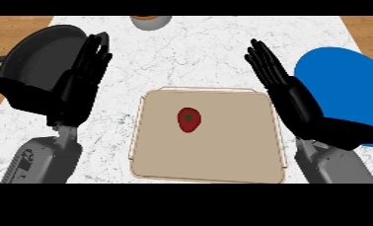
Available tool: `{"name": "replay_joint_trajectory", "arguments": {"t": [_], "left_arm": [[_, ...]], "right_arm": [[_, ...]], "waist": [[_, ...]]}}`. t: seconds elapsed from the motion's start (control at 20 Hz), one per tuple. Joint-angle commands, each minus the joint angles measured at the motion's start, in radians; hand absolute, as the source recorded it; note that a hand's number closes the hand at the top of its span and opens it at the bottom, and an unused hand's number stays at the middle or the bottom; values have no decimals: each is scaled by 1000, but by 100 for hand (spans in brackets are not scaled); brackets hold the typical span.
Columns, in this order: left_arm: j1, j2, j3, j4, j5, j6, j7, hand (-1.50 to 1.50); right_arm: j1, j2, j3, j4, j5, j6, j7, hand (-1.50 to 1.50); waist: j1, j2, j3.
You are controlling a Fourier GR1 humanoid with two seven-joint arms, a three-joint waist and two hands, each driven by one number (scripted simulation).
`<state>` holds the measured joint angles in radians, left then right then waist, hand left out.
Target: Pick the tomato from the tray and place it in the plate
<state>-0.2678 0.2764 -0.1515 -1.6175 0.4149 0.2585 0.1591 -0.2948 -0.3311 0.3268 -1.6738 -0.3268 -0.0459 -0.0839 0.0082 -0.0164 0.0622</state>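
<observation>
A red tomato (189,119) with a green stem lies near the middle of a beige tray (218,163) on the marble counter. A blue plate (336,69) sits at the right edge, partly hidden behind my right hand (297,101). That hand stands open, fingers straight and pointing away, just right of the tray. My left hand (76,89) is open too, fingers up, left of the tray. Neither hand touches the tomato.
A black pan (36,62) lies at the left, partly behind my left hand. A grey bowl (151,21) with something orange-brown inside sits at the counter's far edge. Wooden floor shows beyond both far corners.
</observation>
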Motion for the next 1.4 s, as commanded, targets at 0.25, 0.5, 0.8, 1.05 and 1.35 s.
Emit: {"name": "replay_joint_trajectory", "arguments": {"t": [0.25,0.5,0.8,1.05,1.35], "left_arm": [[163,49,-121,194,-117,-11,71,0],[231,16,-144,164,-81,-61,25,0],[238,-45,-164,197,-147,0,20,0],[230,-21,-124,207,-119,-38,33,0],[239,-33,-116,234,-127,-33,14,0]], "right_arm": [[-337,1,-125,232,-93,165,-62,150],[-283,59,-144,534,175,-88,-274,-150],[-404,114,-187,839,156,100,-540,-150],[-461,-9,-94,854,295,169,-465,-150],[-516,-83,73,750,442,294,-308,-150]], "waist": [[83,55,-61],[57,38,-60],[16,24,-61],[9,21,-63],[-12,12,-64]]}}
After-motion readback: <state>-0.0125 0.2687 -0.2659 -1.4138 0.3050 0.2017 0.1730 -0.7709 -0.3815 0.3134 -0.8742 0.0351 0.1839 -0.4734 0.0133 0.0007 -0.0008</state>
